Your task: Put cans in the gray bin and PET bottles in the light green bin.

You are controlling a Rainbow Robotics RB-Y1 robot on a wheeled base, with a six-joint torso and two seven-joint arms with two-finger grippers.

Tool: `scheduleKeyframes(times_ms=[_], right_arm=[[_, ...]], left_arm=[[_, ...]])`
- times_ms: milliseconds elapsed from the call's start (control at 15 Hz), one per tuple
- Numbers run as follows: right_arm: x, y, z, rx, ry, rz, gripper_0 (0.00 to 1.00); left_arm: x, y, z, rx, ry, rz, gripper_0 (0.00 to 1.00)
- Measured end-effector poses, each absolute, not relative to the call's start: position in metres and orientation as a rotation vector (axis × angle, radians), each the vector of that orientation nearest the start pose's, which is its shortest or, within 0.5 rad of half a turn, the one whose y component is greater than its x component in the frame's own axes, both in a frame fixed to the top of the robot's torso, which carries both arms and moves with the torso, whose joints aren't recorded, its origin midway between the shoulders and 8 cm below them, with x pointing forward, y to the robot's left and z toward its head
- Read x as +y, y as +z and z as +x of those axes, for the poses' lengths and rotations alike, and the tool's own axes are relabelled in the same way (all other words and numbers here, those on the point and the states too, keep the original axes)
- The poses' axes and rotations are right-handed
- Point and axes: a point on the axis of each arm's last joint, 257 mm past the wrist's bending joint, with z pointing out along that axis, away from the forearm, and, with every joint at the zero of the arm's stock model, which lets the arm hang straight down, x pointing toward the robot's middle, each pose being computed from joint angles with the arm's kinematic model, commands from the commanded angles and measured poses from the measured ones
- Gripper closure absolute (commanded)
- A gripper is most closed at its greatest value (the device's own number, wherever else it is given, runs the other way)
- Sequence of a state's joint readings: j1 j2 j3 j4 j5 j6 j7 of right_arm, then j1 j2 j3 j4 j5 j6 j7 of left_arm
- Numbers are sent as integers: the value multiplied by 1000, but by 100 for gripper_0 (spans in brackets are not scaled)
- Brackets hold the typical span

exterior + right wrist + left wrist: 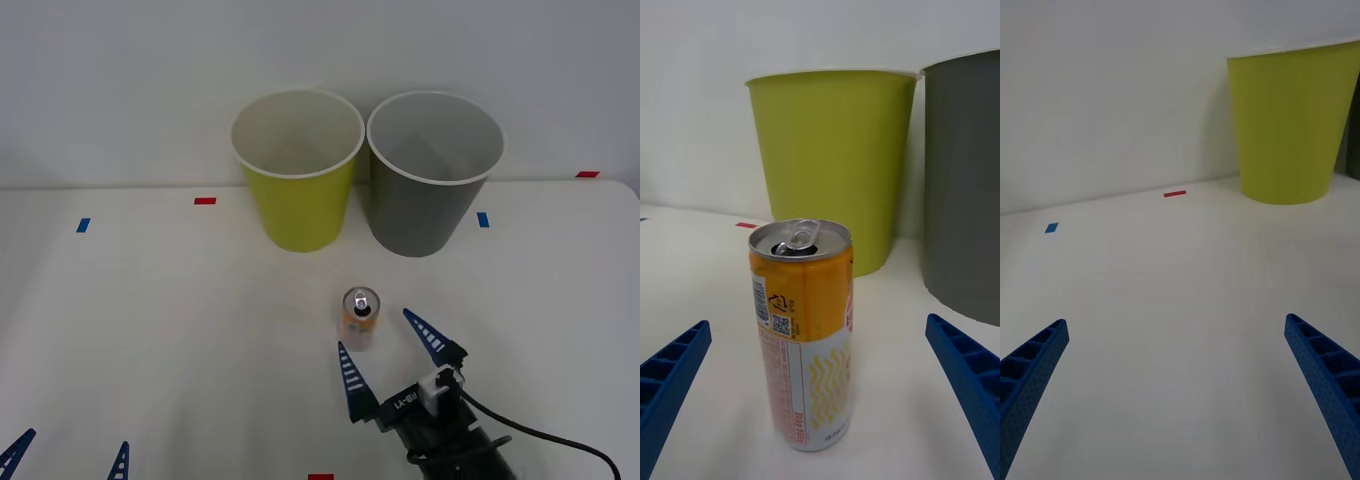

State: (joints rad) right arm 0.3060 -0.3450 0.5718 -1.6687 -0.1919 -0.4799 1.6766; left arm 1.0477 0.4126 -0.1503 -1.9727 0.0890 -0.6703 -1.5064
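Right hand (pixel 393 345) spread wide, empty, can (pixel 361 318) upright just ahead between its fingertips, untouched

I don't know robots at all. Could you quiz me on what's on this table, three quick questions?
1. True or false: the can stands upright.
2. Which bin is nearer the can's right side: A the gray bin, B the light green bin?
3. Fill in: the right gripper is ___ and apart from the can; the left gripper waits at the table's near left edge.

Key: 1 true. 2 A. 3 open.
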Motion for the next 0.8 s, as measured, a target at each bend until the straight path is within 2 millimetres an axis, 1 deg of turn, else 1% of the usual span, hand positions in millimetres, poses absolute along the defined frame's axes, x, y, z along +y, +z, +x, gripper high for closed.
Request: scheduleKeyframes(times_ms=[133, 333, 600, 733, 800], right_arm=[[-65, -253, 385, 1390, 349, -377, 0], [-63, -250, 398, 1401, 345, -382, 0], [-61, -250, 408, 1417, 343, -386, 0], [-57, -250, 412, 1430, 346, -384, 0], [-56, -250, 413, 1432, 349, -382, 13]], left_arm=[[291, -253, 215, 1571, 31, 149, 0], [291, -253, 215, 1571, 31, 149, 0], [291, -253, 215, 1571, 31, 149, 0], [291, -253, 215, 1571, 31, 149, 0], [291, -253, 215, 1571, 31, 149, 0]])
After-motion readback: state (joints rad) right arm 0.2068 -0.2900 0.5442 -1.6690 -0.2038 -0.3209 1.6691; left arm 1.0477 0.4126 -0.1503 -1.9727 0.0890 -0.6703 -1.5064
